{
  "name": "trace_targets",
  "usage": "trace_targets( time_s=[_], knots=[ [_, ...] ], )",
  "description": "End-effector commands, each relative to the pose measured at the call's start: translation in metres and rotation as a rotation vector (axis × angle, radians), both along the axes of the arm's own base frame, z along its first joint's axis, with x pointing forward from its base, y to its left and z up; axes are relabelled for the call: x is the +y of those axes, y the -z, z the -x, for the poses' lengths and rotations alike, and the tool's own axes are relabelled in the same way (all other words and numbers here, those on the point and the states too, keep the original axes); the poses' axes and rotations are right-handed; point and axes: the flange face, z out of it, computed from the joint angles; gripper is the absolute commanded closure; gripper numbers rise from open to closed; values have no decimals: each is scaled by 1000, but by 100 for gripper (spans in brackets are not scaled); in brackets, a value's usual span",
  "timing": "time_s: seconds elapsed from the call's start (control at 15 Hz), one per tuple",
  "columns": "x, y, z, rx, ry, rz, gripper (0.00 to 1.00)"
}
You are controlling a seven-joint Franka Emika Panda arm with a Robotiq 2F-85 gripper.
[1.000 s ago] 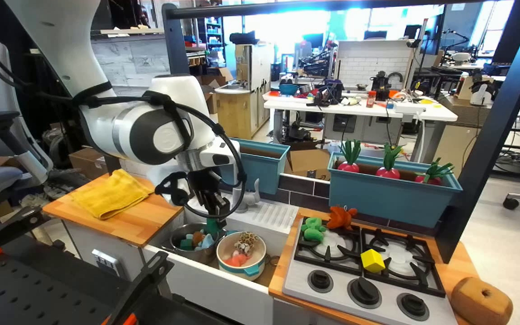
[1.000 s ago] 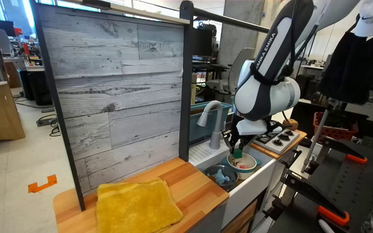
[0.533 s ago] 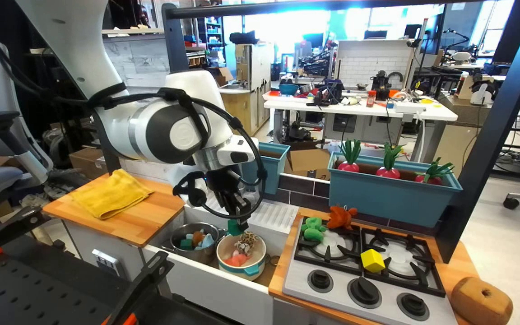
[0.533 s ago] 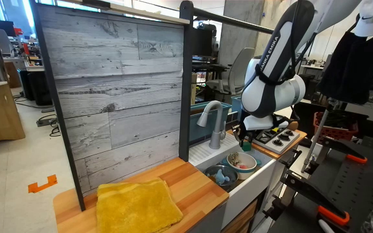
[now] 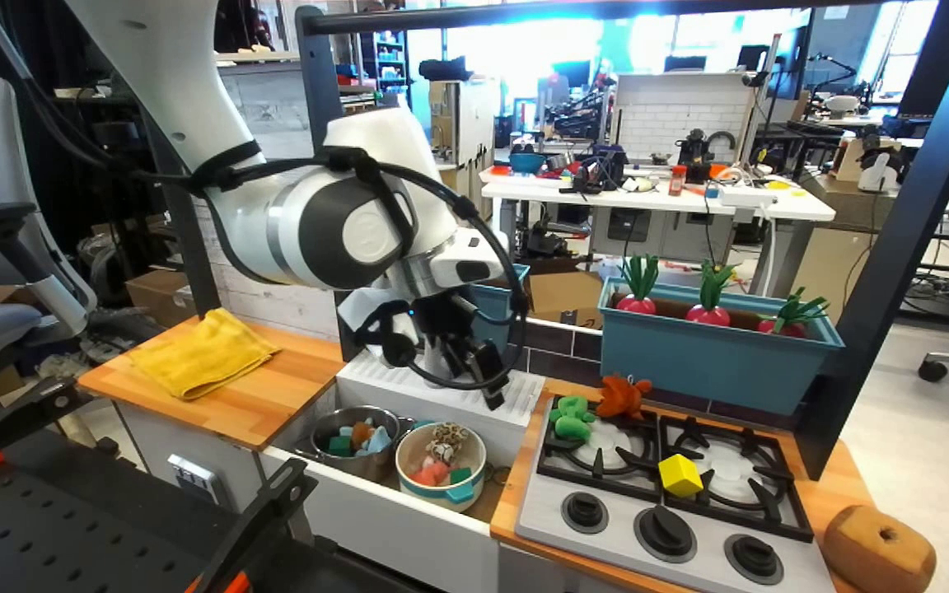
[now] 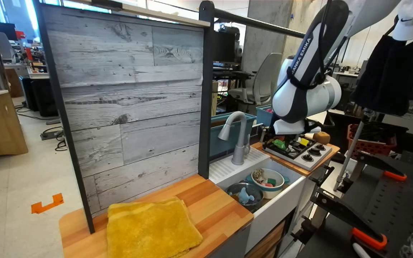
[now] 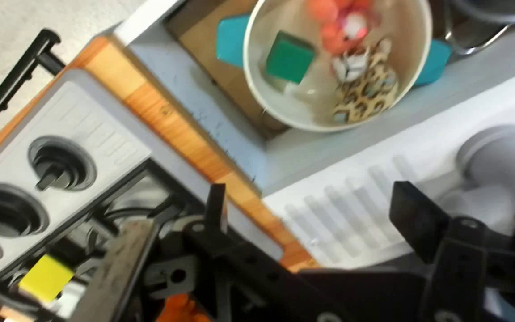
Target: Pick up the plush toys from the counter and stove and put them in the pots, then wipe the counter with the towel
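Above the ribbed drainboard, my gripper (image 7: 313,214) stands wide open with nothing between its fingers. The white pot (image 7: 318,105) in the sink holds a green block (image 7: 290,57), a coral plush toy (image 7: 334,27) and a leopard-spotted plush toy (image 7: 369,91). Beside it, the metal pot (image 5: 367,469) contains a light-blue toy (image 6: 245,196), a brown one and a green piece. On the stove (image 5: 606,515) lie a green plush toy (image 5: 572,420), an orange plush toy (image 5: 623,397) and a yellow block (image 5: 680,476). The yellow towel (image 5: 203,354) rests folded on the wooden counter (image 5: 293,387).
A grey faucet (image 6: 240,143) rises behind the sink, close to the gripper's path. Blue planters (image 5: 713,362) line the back, one with radishes. A brown rounded object (image 5: 878,548) sits right of the stove in an exterior view. A dark post (image 5: 895,239) stands at the stove's end.
The green block was between my fingers; now it lies in the white pot and the jaws have opened. The arm has moved from over the pots toward the stove.
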Motion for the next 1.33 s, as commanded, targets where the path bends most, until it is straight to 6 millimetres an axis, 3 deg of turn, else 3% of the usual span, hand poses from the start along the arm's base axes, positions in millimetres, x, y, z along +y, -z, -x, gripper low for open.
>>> trace_targets(
  time_s=[0.0,0.07,0.2,0.53,1.07,1.13,1.27],
  knots=[
    [-72,-31,-7,-163,87,76,0],
    [-82,-40,-10,-211,101,85,0],
    [-80,-47,-14,-307,76,83,0],
    [-76,-47,-29,-510,76,92,0],
    [-81,14,-36,-392,102,75,1],
    [-85,18,-37,-389,108,85,7],
    [-93,23,-40,-385,123,93,10]
  ],
)
